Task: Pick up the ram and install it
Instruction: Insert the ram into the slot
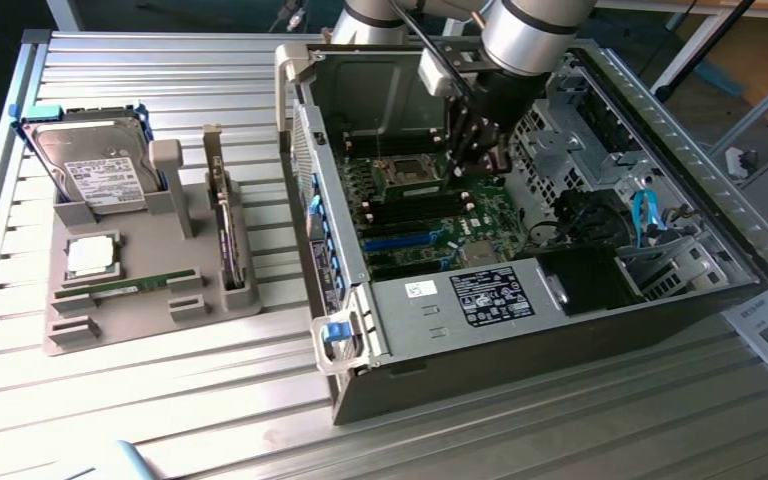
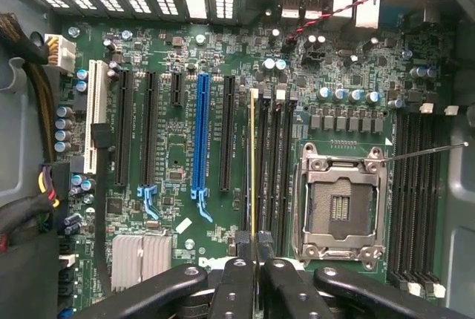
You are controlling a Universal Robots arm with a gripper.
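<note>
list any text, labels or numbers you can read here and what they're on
No text can be read.
hard drive label: print too small.
power supply label: print too small.
white sticker on the computer case: too small.
motherboard lettering: blurred.

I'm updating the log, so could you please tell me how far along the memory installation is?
Done: the thin, narrow ram stick is picked up. In hand: the gripper clamps it edge-on over the black memory slots beside the empty silver processor socket. Left: seating; I cannot tell whether it is pressed home.
</note>
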